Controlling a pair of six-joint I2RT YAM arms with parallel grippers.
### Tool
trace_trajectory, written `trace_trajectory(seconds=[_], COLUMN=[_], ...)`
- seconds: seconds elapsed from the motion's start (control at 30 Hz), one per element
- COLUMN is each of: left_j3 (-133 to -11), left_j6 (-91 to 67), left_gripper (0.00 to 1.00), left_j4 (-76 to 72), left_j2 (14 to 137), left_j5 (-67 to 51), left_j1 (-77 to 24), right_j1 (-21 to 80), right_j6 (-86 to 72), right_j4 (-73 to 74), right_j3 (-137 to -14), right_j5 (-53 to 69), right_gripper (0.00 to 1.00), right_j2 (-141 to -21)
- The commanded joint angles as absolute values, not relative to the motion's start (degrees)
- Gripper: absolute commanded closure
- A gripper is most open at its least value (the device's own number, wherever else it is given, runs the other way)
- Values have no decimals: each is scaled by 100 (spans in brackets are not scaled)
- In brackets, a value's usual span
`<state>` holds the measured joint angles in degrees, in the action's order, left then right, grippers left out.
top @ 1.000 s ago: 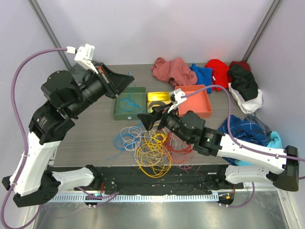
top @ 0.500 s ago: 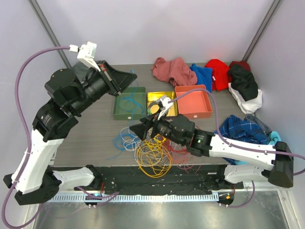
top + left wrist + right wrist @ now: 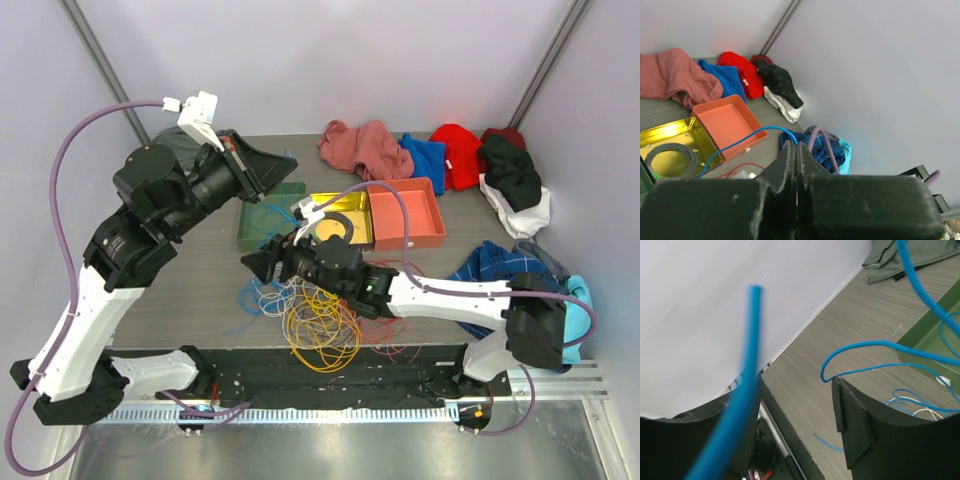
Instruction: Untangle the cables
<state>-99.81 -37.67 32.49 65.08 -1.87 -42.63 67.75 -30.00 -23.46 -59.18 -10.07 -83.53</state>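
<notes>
Aloft, left gripper clamps a blue cable — right gripper (low) partly open, closing on a blue cable

This is a robotics lab: a closed test cell, not a lived-in room. Bare white walls box in the desk on three sides, with slanted metal poles in the back corners. Two white-and-black arms are bolted at the desk's near edge, and mauve hoses loop from them. Below the bases run a slotted duct and a sheet-metal ledge. The desk carries an odd mix: three trays, green, yellow and orange, set in a row; a heap of mixed clothes; and loose coloured cables.
</notes>
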Motion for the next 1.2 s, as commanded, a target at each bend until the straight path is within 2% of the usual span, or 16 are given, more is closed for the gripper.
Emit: trace_trajectory(seconds=[0.0, 0.07, 0.1, 0.13, 0.17, 0.4, 0.63, 0.97, 1.17], left_j3=[-9897, -9853, -9800, -9782, -9765, -9668, -9948, -12004, -13050], left_j6=[-3841, -3823, -3788, -3771, -3753, -3604, -3305, -2417, -2136], left_gripper=[100, 100, 100, 100, 100, 100, 100, 100, 100], left_j4=[2848, 2839, 2839, 2830, 2839, 2918, 3199, 3384, 3129], left_j2=[6372, 6302, 6293, 6241, 6223, 6091, 5976, 6609, 7162], left_j5=[-334, -264, -238, -194, -141, 411, 1325, 1863, 1837], left_j1=[-4298, -4298, -4298, -4298, -4298, -4298, -4298, -4289, -4298], right_j1=[6794, 6785, 6785, 6785, 6803, 6855, 6873, 6873, 6882], right_j6=[-3190, -3339, -3349, -3366, -3358, -3296, -3270, -4243, -4807], right_j4=[-3680, -4495, -4622, -4632, -4562, -3526, -1534, 350, 896], right_j3=[-5960, -5460, -5354, -5257, -5212, -4808, -4360, -2779, -2022], right_j5=[-1950, -2240, -2389, -2443, -2452, -2487, -2891, -3550, -3709], right_gripper=[58, 74, 90, 97, 99, 99, 99, 99, 99], right_j2=[-8587, -8491, -8447, -8403, -8254, -7035, -5391, -3333, -2690])
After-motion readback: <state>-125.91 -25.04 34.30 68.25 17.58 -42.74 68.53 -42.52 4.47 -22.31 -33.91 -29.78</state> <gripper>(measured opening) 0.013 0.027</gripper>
